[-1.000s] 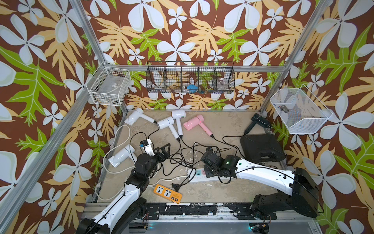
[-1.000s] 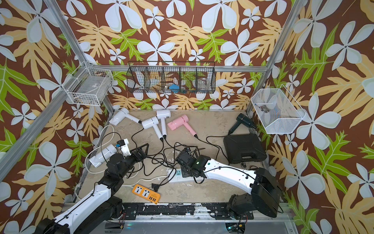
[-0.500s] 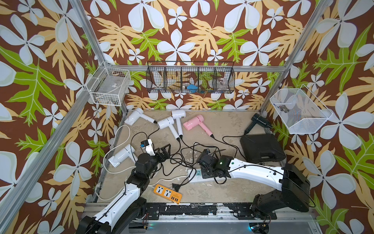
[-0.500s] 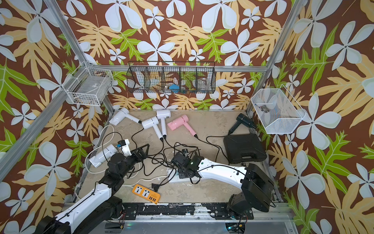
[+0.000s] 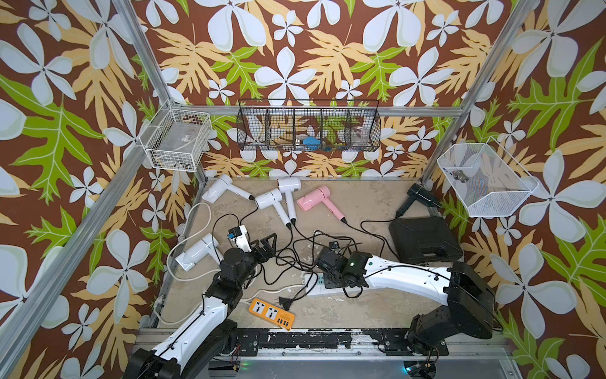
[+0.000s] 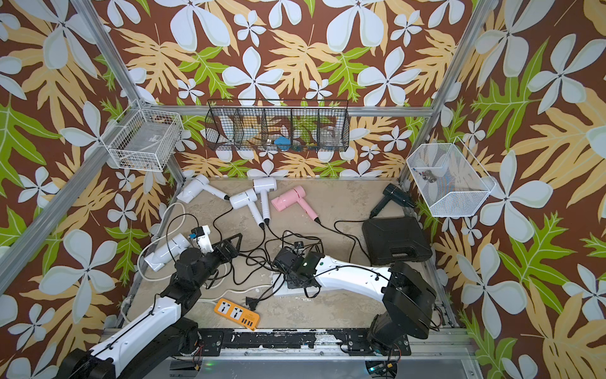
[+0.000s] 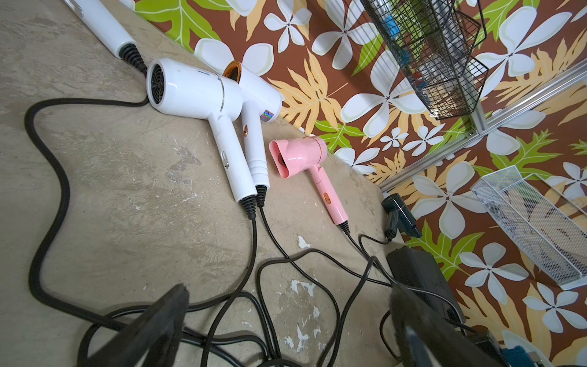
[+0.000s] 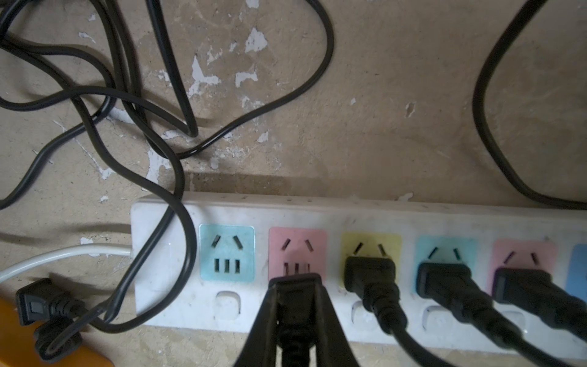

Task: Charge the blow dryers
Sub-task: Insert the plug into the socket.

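Observation:
Several white blow dryers (image 5: 272, 200) lie at the back left, and one more (image 5: 196, 252) lies beside my left arm. A pink one (image 5: 311, 198) is mid-back and a black one (image 5: 421, 195) back right. Their black cords tangle in the middle. My right gripper (image 8: 295, 281) is shut on a black plug (image 8: 293, 305), held at the pink socket (image 8: 297, 251) of the long white power strip (image 8: 165, 286). Three plugs sit in the sockets beside it. My left gripper (image 7: 289, 302) hangs open over the cords (image 7: 254, 254), holding nothing.
An orange power strip (image 5: 271, 313) lies near the front edge with a loose plug (image 5: 284, 302) beside it. A black case (image 5: 424, 239) sits at the right. Wire baskets (image 5: 308, 129) hang on the walls above the table.
My right gripper has barely moved at the white power strip with the plug in it, and its arm has swung round. The left arm has stayed put.

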Controlling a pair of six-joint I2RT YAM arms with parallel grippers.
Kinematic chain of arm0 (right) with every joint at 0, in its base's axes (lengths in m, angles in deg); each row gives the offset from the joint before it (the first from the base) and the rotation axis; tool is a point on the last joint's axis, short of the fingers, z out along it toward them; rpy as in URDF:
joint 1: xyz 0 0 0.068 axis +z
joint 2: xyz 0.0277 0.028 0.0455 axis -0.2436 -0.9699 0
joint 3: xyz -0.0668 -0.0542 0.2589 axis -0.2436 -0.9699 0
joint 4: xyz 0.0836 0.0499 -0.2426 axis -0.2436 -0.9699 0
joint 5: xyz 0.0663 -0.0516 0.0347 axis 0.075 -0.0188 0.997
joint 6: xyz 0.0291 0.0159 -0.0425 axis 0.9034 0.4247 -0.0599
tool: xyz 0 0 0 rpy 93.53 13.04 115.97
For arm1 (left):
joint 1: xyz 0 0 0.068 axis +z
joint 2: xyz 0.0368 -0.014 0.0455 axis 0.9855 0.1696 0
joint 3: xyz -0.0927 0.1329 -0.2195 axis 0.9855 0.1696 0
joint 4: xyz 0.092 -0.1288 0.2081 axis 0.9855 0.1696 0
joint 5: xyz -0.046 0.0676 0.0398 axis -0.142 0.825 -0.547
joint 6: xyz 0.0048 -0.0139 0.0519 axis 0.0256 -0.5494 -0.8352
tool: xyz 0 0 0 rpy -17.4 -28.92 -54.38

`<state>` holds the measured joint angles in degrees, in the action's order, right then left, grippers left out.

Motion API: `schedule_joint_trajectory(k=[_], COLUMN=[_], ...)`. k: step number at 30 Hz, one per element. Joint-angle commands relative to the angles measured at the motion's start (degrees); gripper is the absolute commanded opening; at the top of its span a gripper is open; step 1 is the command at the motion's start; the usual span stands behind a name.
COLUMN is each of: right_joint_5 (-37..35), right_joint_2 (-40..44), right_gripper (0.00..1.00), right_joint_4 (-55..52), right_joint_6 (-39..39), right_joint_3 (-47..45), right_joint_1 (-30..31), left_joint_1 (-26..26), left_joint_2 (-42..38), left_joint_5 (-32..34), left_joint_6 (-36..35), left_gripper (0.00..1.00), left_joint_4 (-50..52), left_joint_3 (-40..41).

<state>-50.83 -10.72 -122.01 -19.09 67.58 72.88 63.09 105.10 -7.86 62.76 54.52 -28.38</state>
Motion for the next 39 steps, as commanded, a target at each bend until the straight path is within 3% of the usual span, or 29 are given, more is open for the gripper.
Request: schedule_joint_trajectory(k=[1,19,27,39], right_joint_5=[-1.15,1.27,-1.60,-5.29], right_joint_2=[0.15,-2.15,-6.34,-3.77], right_gripper=[0.00,0.00,0.00,0.00], right_joint_4=[-3.69,-0.75,-2.83,-3.38], right_joint_6=[0.32,3.13,3.73,2.38], right_joint_3=[-0.48,-6.54,-4.62,-3.37], right_joint_1=[-0.08,-0.12,-0.14,-6.25], left_joint_1=[-0.02,0.01,-0.04,-0.03], left_joint_2=[-0.08,0.01,0.01,-0.26], left_joint_5=[-0.25,-0.25,-0.12,0.19], left_joint_6=[-0.24,-0.11,-0.11,-0.02], left_gripper=[1.00,1.00,1.00,1.00], left_joint_4=[-2.20,-2.13,-2.11,-2.04], left_joint_3=[-0.09,-0.16,-0.04,0.02])
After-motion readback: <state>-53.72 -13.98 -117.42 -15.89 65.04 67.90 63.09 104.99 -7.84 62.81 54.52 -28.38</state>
